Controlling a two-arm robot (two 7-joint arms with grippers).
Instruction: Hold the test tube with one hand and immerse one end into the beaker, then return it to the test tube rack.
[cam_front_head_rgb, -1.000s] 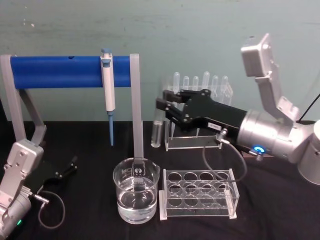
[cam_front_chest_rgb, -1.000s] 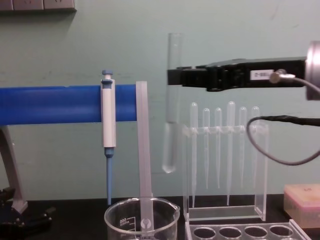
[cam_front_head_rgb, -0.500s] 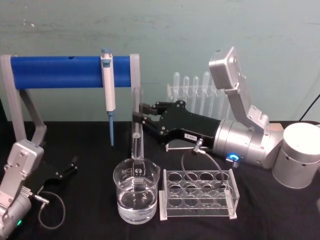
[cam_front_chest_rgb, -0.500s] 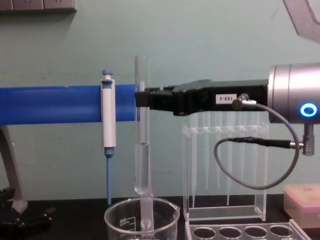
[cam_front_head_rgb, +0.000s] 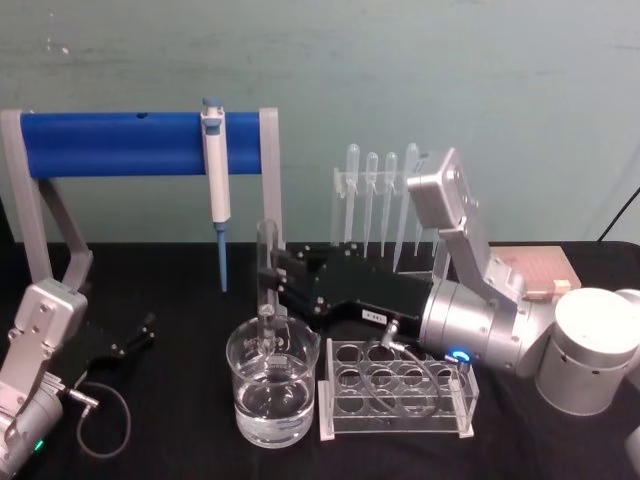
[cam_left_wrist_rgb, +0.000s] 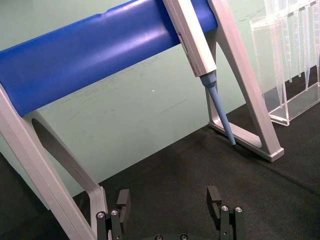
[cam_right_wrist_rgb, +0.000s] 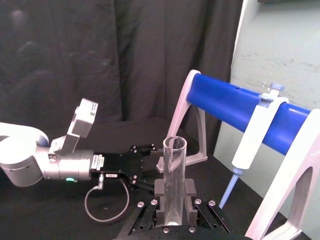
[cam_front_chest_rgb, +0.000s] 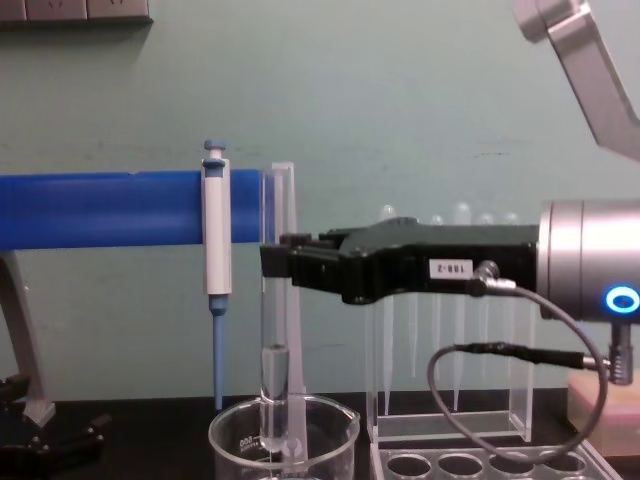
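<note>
The test tube (cam_front_head_rgb: 266, 270) stands upright over the beaker (cam_front_head_rgb: 300, 400), and my right gripper (cam_front_head_rgb: 272, 272) is shut on its middle. In the chest view the test tube (cam_front_chest_rgb: 272, 330) reaches below the rim of the beaker (cam_front_chest_rgb: 335, 425); I cannot tell whether its end touches the water. A little liquid sits in the tube's lower part. The right wrist view looks along the test tube (cam_right_wrist_rgb: 174, 175), clamped in the right gripper (cam_right_wrist_rgb: 172, 212). My left gripper (cam_front_head_rgb: 140, 335) is held above the table at the far left, and its fingers (cam_left_wrist_rgb: 215, 197) are spread open with nothing in them.
A blue-bar stand (cam_front_head_rgb: 120, 143) holding a white-and-blue pipettor (cam_front_head_rgb: 215, 180) rises just behind the beaker. A clear rack with round holes (cam_front_head_rgb: 400, 385) lies right of the beaker. A holder of plastic pipettes (cam_front_head_rgb: 380, 200) and a pink box (cam_front_head_rgb: 535, 268) stand behind the right arm.
My right gripper carried the test tube left from beside the pipette holder to over the beaker, then lowered it until the lower end passed below the rim. The left arm has not moved.
</note>
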